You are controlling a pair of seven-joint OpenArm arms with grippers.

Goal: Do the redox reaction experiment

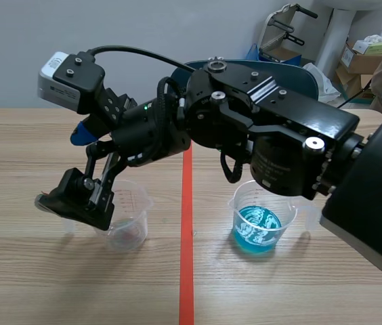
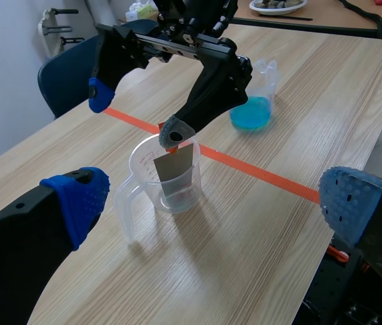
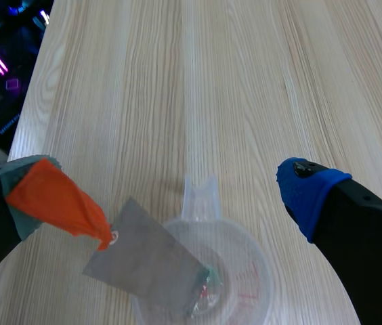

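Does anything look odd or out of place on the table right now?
The plate hangs tilted into the clear cup from an orange piece on one finger of the right gripper, whose fingers stand wide apart, so nothing clamps it. No spill shows.

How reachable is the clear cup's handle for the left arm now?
Likely yes. Left jaws stand open, the clear cup's handle facing them across bare table. The right arm's finger and grey plate are at the cup's mouth, not the handle.
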